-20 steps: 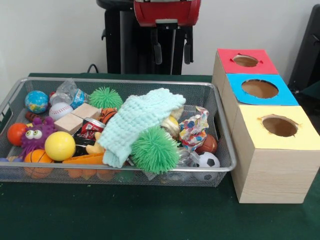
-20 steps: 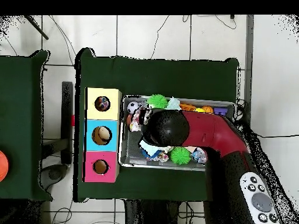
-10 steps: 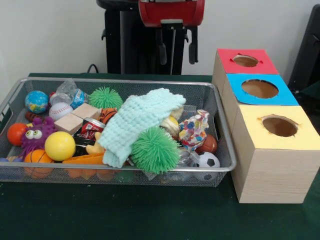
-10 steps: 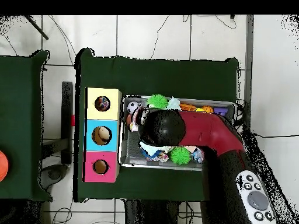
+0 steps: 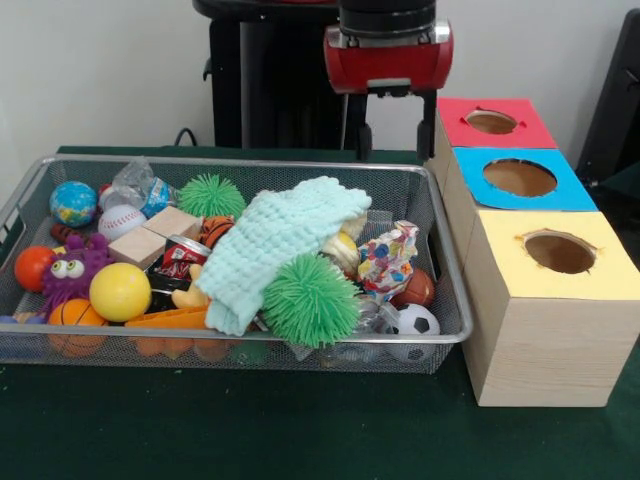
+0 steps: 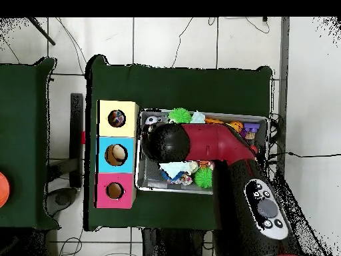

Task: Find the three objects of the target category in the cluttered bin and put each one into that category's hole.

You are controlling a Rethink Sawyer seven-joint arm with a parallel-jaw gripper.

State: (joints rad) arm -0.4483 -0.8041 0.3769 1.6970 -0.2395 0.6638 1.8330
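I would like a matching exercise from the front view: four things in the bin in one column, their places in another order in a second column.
1. yellow ball
2. globe ball
3. soccer ball
4. mint cloth

A. bin's near right corner
B. far left corner
C. draped over the middle
D. near left, beside the purple toy

Pairs: 1-D, 2-B, 3-A, 4-C

Red arm raised, tool [image 5: 392, 128] empty — fingers apart

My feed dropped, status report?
Gripper open, empty, above bin. Patterned piece lying beside green spiky ball. Yellow hole unobstructed.
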